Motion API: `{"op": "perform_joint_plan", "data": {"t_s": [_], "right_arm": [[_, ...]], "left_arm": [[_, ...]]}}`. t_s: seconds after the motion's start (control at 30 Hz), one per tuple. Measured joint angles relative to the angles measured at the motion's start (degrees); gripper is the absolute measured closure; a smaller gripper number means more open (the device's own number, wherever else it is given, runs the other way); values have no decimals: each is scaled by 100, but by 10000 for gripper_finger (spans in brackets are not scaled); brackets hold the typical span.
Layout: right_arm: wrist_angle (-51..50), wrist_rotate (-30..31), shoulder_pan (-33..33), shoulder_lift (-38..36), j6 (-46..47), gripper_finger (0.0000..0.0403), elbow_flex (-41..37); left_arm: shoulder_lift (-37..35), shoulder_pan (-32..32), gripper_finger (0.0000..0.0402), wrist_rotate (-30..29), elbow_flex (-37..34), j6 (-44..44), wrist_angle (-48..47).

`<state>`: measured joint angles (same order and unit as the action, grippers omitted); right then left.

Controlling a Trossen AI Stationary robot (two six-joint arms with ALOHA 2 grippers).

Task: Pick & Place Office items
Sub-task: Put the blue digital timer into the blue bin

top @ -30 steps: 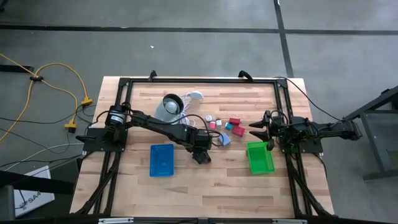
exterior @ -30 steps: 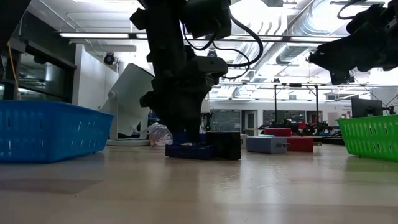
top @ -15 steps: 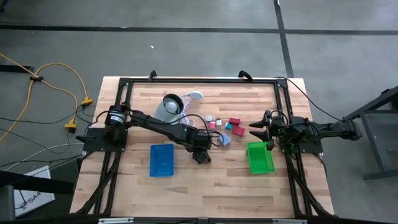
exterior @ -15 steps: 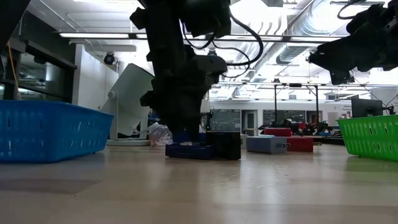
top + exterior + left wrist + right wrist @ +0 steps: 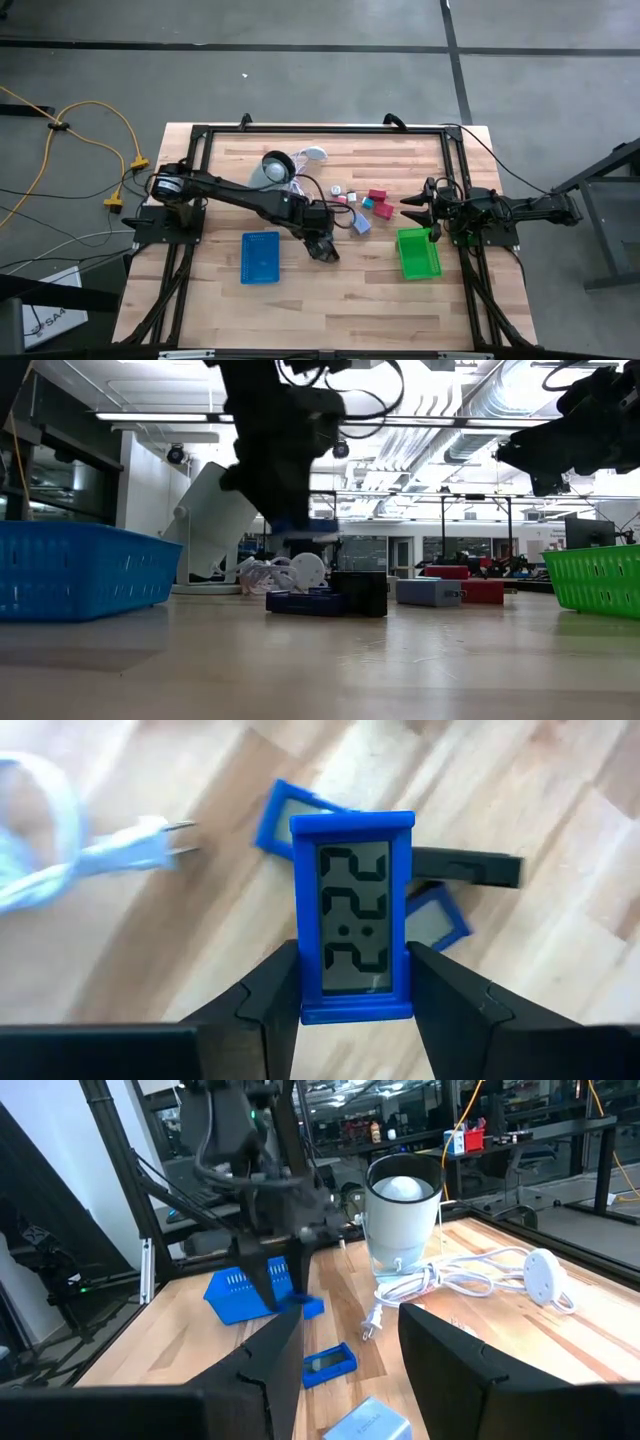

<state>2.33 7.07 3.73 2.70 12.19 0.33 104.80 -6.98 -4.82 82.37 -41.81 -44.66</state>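
The left pincer (image 5: 348,982) is clamping a small blue digital clock (image 5: 352,915) by its lower edges, one dark finger pressing on each side, and is holding it up off the wooden worktop (image 5: 330,300). The clock's grey display is facing the wrist camera, showing blocky dark digits. In the low view the pincer (image 5: 297,530) and its blue load are hanging clear above the boards.

Directly beneath the lifted clock, more flat blue clocks (image 5: 436,923) are lying on the wood beside a black block (image 5: 465,868); in the low view these are sitting as a low blue piece (image 5: 300,602) touching a black box (image 5: 360,593). A white plug (image 5: 135,842) with two prongs is lying just beside them, its cord running off toward the grey-white round appliance (image 5: 270,172) near the far edge.

From above, the left arm is reaching across the middle of the worktop, its pincer (image 5: 322,247) between the blue tray (image 5: 260,257) and the green tray (image 5: 417,253). The other small pieces, red (image 5: 377,196), pink (image 5: 383,211), teal (image 5: 366,204) and pale-blue (image 5: 361,224), are scattered near one another between the arm and the green tray.

The right pincer (image 5: 412,206) is waiting over the right side, just beyond the green tray, its fingers (image 5: 272,1365) standing apart with nothing between them.
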Motion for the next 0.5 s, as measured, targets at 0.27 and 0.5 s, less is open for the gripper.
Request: {"op": "perform_joint_plan", "data": {"t_s": [0.27,0.5], "right_arm": [[0,0,0,2,-2,250,1],[-2,-1,2,4,-2,250,-1]], "left_arm": [[-211,-97,248,-133,0,-3,-249],[-576,-397,248,-359,-13,-20,-549]]}}
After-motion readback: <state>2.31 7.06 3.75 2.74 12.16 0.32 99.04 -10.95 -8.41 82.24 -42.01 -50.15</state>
